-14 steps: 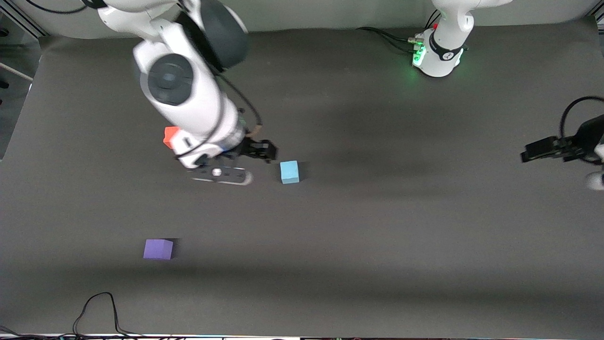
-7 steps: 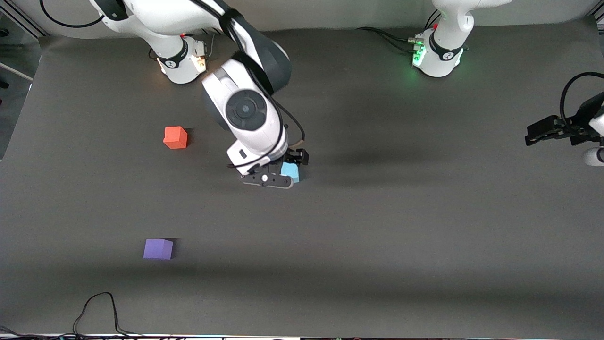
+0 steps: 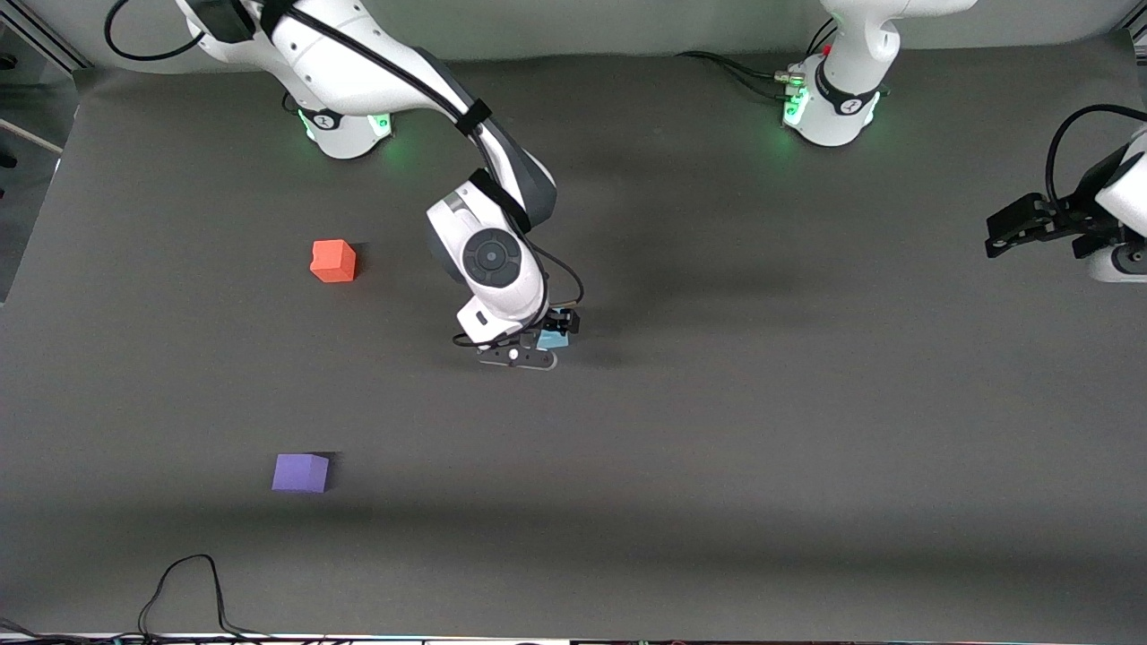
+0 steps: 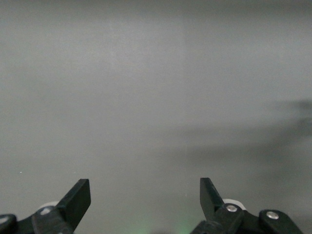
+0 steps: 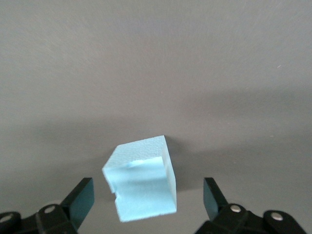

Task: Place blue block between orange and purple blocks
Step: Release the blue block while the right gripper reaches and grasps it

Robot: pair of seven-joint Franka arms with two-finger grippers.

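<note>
The light blue block [image 3: 553, 339] sits on the dark mat near the middle of the table, mostly covered by my right hand. My right gripper [image 3: 543, 340] is low over it and open. In the right wrist view the blue block [image 5: 141, 178] lies between the two open fingers [image 5: 80, 197], touching neither, its notch on one edge. The orange block [image 3: 333, 261] sits toward the right arm's end. The purple block [image 3: 300, 472] lies nearer the camera than the orange one. My left gripper [image 3: 1008, 228] waits open and empty over the left arm's end of the table; its wrist view [image 4: 145, 195] shows only bare mat.
A dark mat [image 3: 717, 430] covers the whole table. A black cable [image 3: 188, 587] loops at the mat's edge nearest the camera, near the purple block. The two arm bases [image 3: 829, 103] stand along the mat's edge farthest from the camera.
My right arm swung from over the orange block toward the left arm's end, then came down over the blue block. The orange block came into sight. The left gripper shifted slightly.
</note>
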